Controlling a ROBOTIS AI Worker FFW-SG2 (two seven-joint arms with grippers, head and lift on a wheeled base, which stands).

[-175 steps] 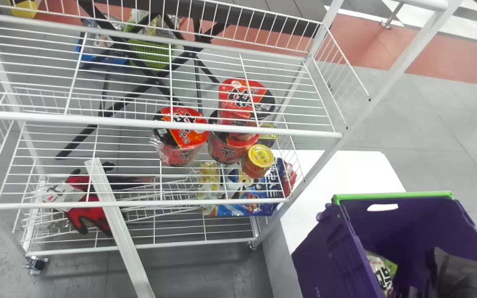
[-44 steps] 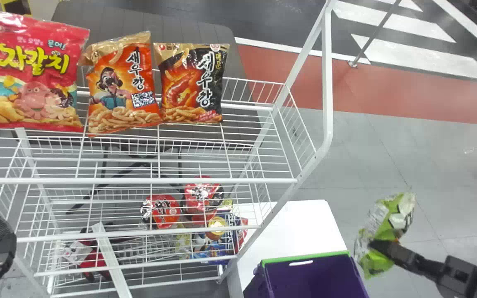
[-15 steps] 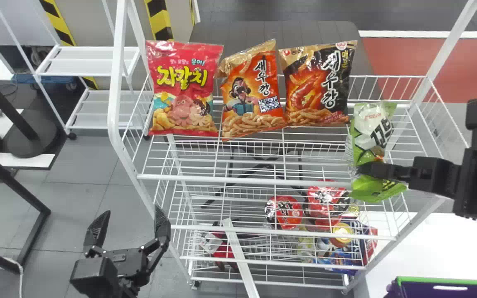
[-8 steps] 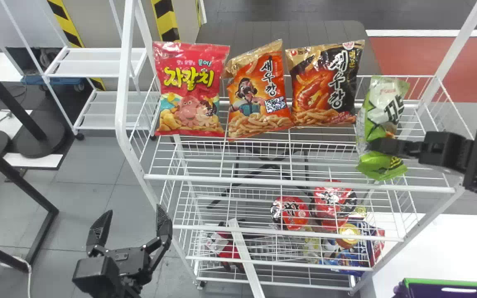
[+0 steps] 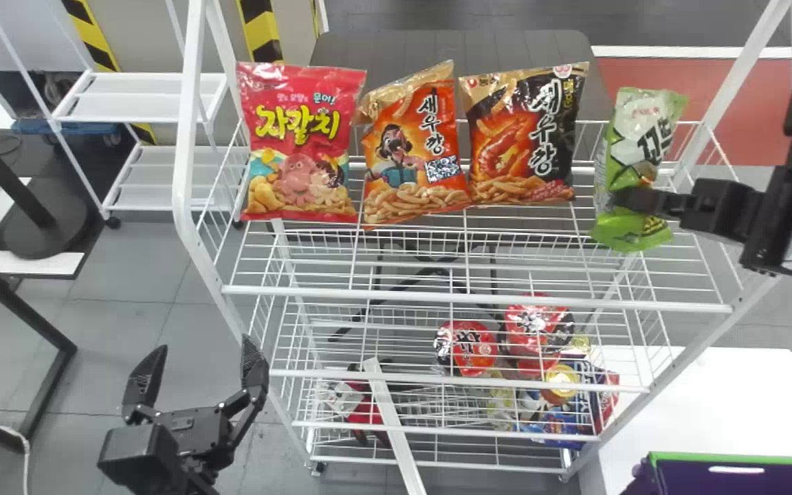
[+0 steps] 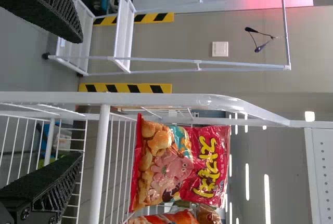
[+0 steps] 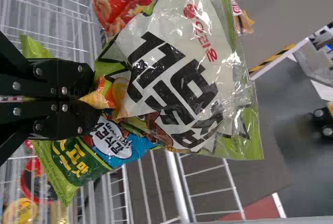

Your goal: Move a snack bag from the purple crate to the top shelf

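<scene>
Clamping a green-and-white snack bag (image 5: 643, 137) below its middle, the right gripper (image 5: 621, 201) holds it roughly upright at the right end of the top shelf (image 5: 471, 298); whether the bag's lower end touches the wires is hard to tell. Standing in a row to its left are a black-and-gold snack bag (image 5: 523, 137), an orange snack bag (image 5: 413, 155) and a pink-red snack bag (image 5: 303, 124), with a narrow gap between the held bag and the black-and-gold one. Near the rack's left side, the left gripper (image 5: 198, 354) has its fingers spread wide apart, nothing between them. The purple crate (image 5: 740, 481) sits at the lower right, near a white tabletop (image 5: 705, 399).
</scene>
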